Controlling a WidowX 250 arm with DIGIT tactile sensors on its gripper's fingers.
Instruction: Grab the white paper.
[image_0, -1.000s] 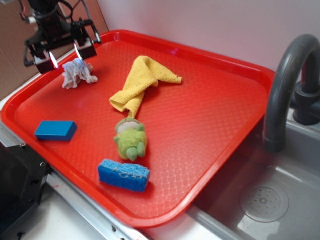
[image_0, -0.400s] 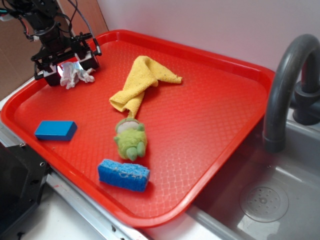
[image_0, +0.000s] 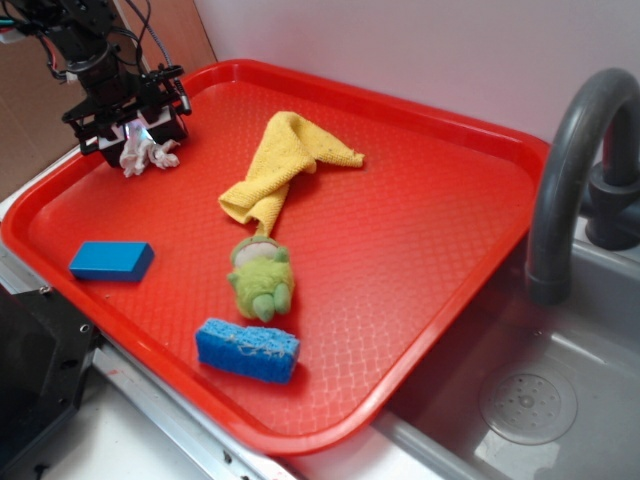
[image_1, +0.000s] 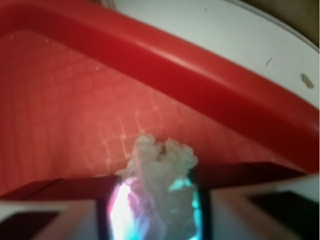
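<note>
The white paper is a small crumpled wad at the far left corner of the red tray. My gripper stands over it with a finger on either side, and the lower part of the wad pokes out below the fingers. In the wrist view the white paper fills the whole gap of my gripper, touching both pads. Its wrinkled top sticks out past the fingertips towards the tray rim. The gripper is shut on the paper.
On the tray lie a yellow cloth, a green plush toy, a blue sponge and a blue block. A grey faucet and a sink are on the right. The tray's raised rim runs just beyond the gripper.
The gripper came down from above the paper, set its fingers around the wad, and drew them in until they press on it. The paper's spread has narrowed.
</note>
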